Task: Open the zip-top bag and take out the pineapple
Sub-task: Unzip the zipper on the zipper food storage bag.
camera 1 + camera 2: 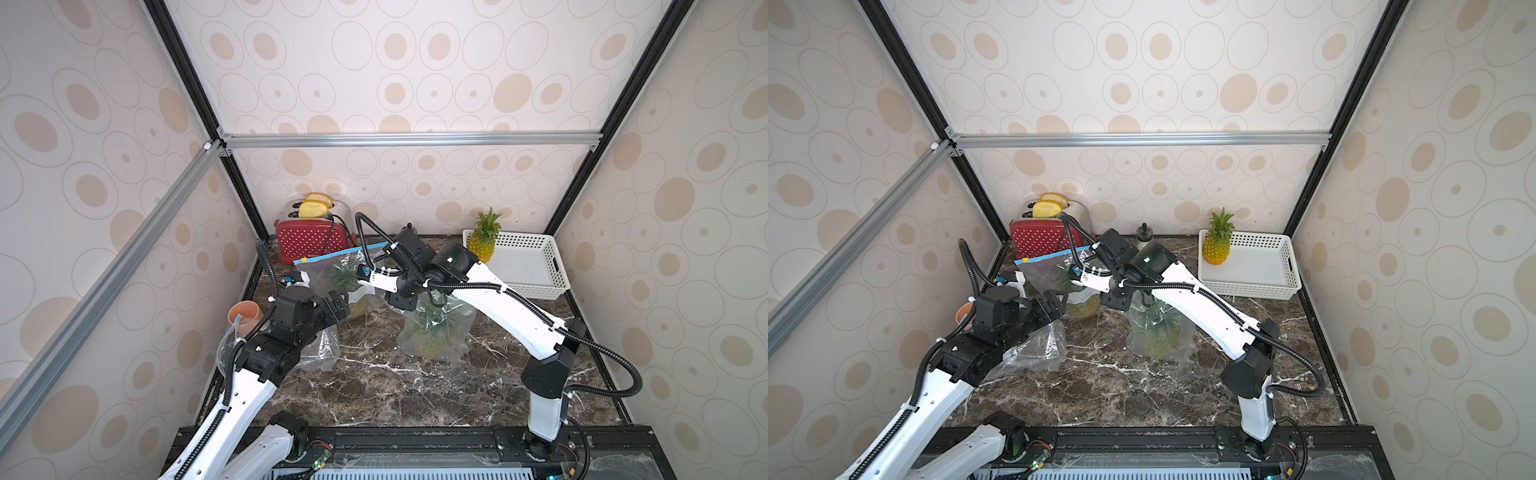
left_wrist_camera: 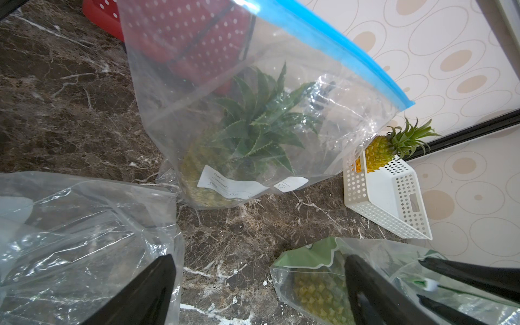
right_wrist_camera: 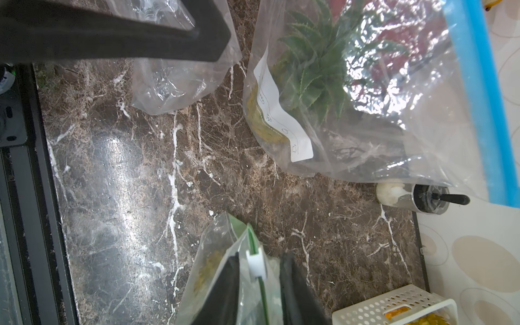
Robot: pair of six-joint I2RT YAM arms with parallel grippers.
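A clear zip-top bag [image 1: 434, 332] with a green zip stands mid-table, with a pineapple [image 1: 1158, 340] inside. My right gripper [image 3: 260, 261] hangs over its top edge. Its fingers [image 3: 225, 289] straddle the white slider [image 3: 256, 264], narrowly open, with a small gap on each side. In the left wrist view the same slider [image 2: 430, 285] sits between those two fingers. My left gripper [image 2: 260, 281] is wide open and empty, high over the table just left of this bag [image 2: 315, 281]. Behind stands a second bag with a blue zip [image 1: 332, 266], holding another pineapple [image 2: 253, 123].
A crumpled, empty-looking clear bag [image 1: 320, 349] lies under my left arm. A white basket [image 1: 540, 293] at back right holds a loose pineapple [image 1: 484, 241]. A red toaster [image 1: 309, 245] stands at back left, a terracotta cup [image 1: 243, 316] by the left wall, a small shaker [image 1: 1144, 235] at the back.
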